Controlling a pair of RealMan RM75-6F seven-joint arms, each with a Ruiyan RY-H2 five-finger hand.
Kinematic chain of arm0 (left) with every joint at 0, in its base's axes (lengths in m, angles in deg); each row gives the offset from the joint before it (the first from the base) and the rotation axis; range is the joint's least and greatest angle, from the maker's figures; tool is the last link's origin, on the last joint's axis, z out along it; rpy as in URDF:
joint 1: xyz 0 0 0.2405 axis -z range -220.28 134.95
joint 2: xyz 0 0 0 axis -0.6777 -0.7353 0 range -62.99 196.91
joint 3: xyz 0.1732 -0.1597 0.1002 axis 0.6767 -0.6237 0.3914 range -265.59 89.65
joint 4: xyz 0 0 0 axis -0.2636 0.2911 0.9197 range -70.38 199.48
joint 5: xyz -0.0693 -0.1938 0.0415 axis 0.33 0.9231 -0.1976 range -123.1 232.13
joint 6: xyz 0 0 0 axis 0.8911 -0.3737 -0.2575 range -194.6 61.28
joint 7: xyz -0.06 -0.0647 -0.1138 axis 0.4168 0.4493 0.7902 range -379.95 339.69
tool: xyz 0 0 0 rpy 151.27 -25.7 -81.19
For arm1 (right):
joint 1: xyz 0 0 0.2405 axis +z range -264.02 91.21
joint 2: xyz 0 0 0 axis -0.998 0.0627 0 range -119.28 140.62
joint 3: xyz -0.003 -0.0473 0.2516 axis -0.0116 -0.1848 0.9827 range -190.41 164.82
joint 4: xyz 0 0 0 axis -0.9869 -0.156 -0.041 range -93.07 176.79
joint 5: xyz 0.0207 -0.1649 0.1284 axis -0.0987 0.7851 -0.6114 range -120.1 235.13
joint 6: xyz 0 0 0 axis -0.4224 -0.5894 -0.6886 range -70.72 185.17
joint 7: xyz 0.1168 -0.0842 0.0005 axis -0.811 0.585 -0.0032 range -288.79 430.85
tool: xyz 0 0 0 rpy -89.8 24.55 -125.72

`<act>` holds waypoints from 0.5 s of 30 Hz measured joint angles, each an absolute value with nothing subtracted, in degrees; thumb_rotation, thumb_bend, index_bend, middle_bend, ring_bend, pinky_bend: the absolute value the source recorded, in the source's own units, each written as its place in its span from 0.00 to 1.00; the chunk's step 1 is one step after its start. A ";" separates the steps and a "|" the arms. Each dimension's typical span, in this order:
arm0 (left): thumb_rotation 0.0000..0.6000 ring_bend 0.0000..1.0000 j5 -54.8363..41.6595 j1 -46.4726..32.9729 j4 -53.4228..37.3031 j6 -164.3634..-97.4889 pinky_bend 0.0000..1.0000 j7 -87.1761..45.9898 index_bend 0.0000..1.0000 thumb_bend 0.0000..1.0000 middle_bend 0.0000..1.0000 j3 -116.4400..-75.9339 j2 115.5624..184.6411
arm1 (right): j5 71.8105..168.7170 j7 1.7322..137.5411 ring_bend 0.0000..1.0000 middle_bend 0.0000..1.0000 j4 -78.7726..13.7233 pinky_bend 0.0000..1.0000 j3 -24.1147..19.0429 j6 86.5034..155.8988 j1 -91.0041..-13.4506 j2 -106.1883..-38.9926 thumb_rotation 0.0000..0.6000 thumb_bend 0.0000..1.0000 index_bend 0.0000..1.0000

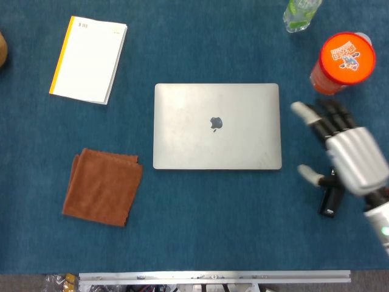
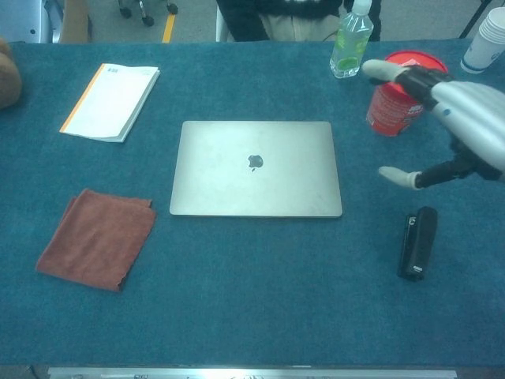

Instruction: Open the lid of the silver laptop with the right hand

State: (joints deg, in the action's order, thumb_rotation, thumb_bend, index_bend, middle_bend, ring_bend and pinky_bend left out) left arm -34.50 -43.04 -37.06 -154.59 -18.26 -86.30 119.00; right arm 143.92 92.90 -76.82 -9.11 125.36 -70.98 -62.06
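Observation:
The silver laptop (image 1: pixel 217 126) (image 2: pixel 256 168) lies flat with its lid closed in the middle of the blue table, logo facing up. My right hand (image 1: pixel 343 149) (image 2: pixel 450 118) hovers to the right of the laptop, above the table, fingers spread apart and holding nothing. Its fingertips (image 1: pixel 299 109) point toward the laptop's right edge without touching it. The thumb (image 2: pixel 397 177) sticks out lower, near the laptop's front right corner. My left hand does not show in either view.
A black stapler (image 1: pixel 331 201) (image 2: pixel 417 242) lies partly under my right hand. A red-lidded canister (image 1: pixel 342 61) (image 2: pixel 401 96) and a green bottle (image 2: pixel 350 41) stand at the back right. A white notebook (image 1: pixel 89 59) sits back left, a brown cloth (image 1: pixel 102 186) front left.

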 measured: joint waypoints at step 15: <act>1.00 0.00 -34.33 -43.43 -35.20 -154.59 0.00 -16.13 0.12 0.47 0.06 -86.18 119.27 | 126.76 110.99 0.00 0.14 -73.13 0.06 -6.59 117.64 -60.25 -79.22 1.00 0.05 0.05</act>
State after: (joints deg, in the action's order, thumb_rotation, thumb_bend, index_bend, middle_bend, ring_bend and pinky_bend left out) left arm -34.33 -43.43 -35.20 -154.59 -16.13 -86.18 119.27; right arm 126.76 110.99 -73.13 -6.59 117.64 -60.25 -79.22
